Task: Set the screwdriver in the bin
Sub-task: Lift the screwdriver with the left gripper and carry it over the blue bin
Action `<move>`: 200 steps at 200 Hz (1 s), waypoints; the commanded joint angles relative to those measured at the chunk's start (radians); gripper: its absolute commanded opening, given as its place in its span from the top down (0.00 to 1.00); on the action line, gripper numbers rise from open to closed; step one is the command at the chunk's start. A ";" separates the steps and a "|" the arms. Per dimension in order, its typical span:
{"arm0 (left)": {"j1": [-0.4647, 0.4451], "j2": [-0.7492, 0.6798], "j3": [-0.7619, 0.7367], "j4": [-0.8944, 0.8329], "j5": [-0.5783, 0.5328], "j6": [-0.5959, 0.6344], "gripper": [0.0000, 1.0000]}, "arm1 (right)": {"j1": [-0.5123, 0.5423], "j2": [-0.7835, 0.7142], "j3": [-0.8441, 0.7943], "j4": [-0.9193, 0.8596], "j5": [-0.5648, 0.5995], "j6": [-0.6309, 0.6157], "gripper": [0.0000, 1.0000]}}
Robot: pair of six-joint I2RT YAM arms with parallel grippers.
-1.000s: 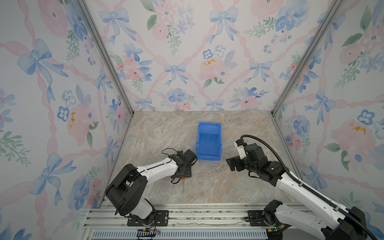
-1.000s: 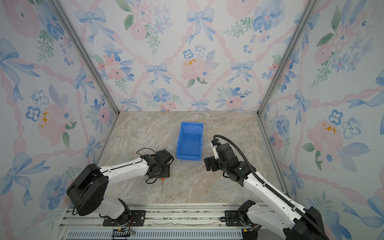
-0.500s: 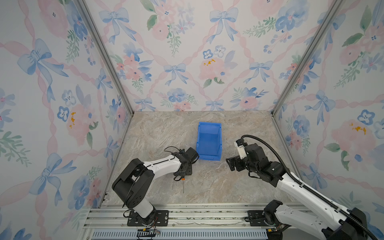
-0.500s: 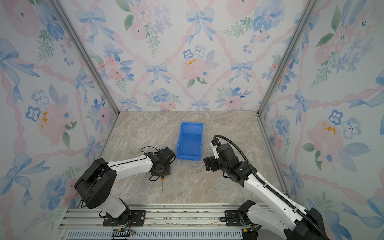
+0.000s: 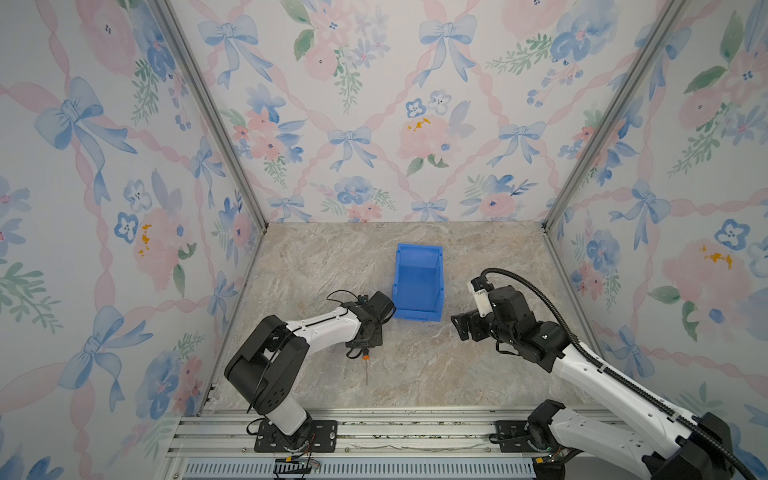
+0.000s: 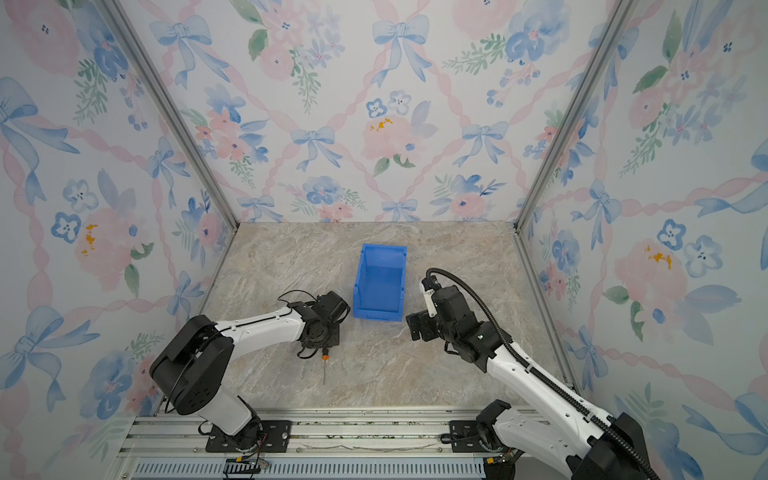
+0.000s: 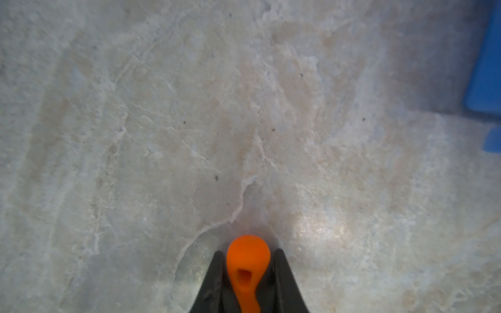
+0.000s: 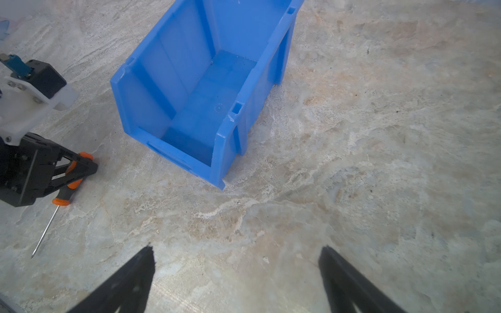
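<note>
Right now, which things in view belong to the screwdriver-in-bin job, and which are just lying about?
Job: screwdriver, on the tabletop; left tool, shut on its handle; blue bin, empty.
Just there: right tool, open, holding nothing; floral walls.

A: What's around the edges?
B: Floral wallpaper panels (image 5: 374, 124) with blue bows and pink ribbons, at nine, twelve and three o'clock, joined by aluminium corner posts (image 5: 211, 112).
A: And below?
B: A beige marbled tabletop (image 5: 324, 266), evenly lit; a ribbed metal rail (image 5: 415, 432) at six o'clock.
</note>
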 commanded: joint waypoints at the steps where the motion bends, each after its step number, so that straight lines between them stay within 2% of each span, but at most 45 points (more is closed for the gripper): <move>1: 0.003 -0.032 0.021 -0.006 0.014 0.039 0.96 | 0.013 0.014 0.031 0.018 0.016 0.003 0.03; 50: -0.003 -0.113 0.135 -0.006 0.011 0.134 0.96 | -0.017 0.079 0.063 0.057 -0.005 0.033 0.03; 100: -0.003 -0.070 0.327 -0.006 0.035 0.212 0.96 | -0.079 0.129 0.099 0.081 -0.049 0.078 0.03; 154: -0.003 0.101 0.593 -0.005 0.057 0.244 0.97 | -0.110 0.131 0.110 0.060 -0.027 0.100 0.03; 200: -0.003 0.299 0.809 0.006 0.019 0.212 0.99 | -0.127 0.103 0.110 0.021 -0.004 0.111 0.03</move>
